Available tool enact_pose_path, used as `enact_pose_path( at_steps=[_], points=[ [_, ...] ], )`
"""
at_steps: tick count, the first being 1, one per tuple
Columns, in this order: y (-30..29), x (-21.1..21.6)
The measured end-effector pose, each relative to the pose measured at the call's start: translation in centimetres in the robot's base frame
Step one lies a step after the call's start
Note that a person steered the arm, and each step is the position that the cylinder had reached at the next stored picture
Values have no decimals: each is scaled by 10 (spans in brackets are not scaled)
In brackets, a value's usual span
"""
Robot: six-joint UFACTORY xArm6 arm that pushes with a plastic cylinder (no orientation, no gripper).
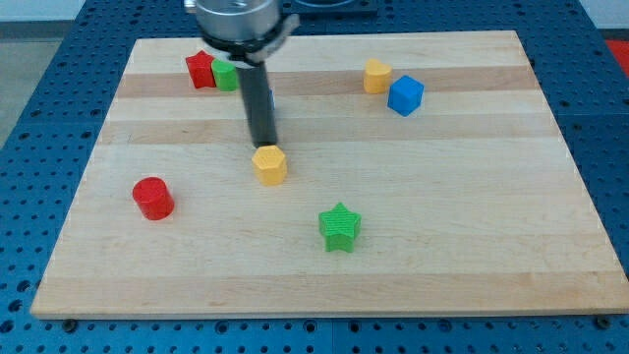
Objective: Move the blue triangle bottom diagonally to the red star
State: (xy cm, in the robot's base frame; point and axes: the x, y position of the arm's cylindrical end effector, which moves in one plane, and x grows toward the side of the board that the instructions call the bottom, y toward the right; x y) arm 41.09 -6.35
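Observation:
The red star (200, 69) sits near the board's top left, touching a green block (227, 75) on its right. My dark rod comes down from the view's top, and my tip (263, 146) rests just above a yellow hexagon block (269, 164). Only a thin blue sliver (272, 101) shows at the rod's right edge, right of and below the green block. It seems to be the blue triangle, mostly hidden behind the rod.
A yellow block (376, 75) and a blue cube (405, 94) stand at the top right. A red cylinder (152, 198) is at the left, and a green star (340, 227) is below the centre. The wooden board (472, 197) lies on a blue perforated table.

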Motion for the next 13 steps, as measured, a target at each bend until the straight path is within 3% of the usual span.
enact_pose_path(
  at_steps=[1,2,4,5,6,7,9,11,12,13],
  points=[
    [53,-30],
    [47,-82],
    [-76,-79],
    [-13,-79],
    [11,-57],
    [-24,-46],
    [-164,-68],
    [-173,-6],
    [-235,-16],
    [-222,-43]
  ],
)
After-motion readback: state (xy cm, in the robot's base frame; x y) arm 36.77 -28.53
